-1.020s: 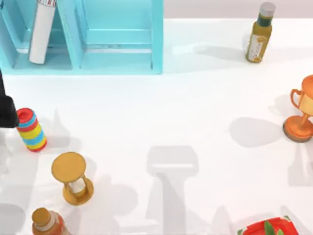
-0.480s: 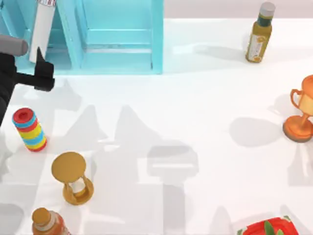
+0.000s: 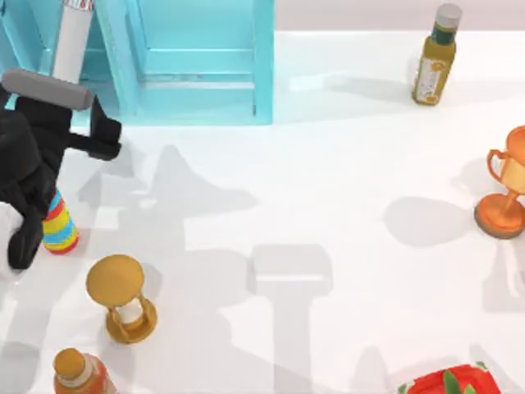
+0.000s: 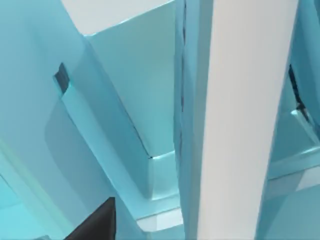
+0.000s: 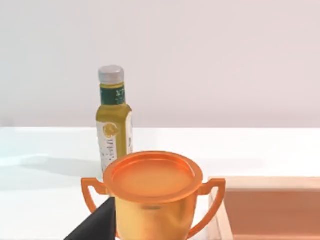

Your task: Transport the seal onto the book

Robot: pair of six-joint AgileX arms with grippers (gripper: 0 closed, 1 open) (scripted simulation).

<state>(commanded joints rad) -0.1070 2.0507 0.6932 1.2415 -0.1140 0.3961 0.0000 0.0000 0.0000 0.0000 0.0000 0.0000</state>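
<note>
1. The left end effector [image 3: 90,135] hung over the counter's [image 3: 328,189] left side, just in front of the light-blue shelf unit [image 3: 197,74]; whether its fingers were spread or pressed together cannot be told, and nothing was seen in its hold.
2. Its wrist view faced the shelf unit's [image 4: 125,125] walls at close range, with a white cylinder [image 4: 245,120] upright in front.
3. From above, that white cylinder [image 3: 72,37] leaned inside the shelf unit.
4. A striped stack of rings [image 3: 59,226] stood partly under the left arm, a golden hourglass [image 3: 121,297] nearer the front.
5. An orange trophy cup [image 3: 504,193] stood at the right edge, an oil bottle [image 3: 433,56] behind it.
6. Seal and book: I cannot tell where they were.
</note>
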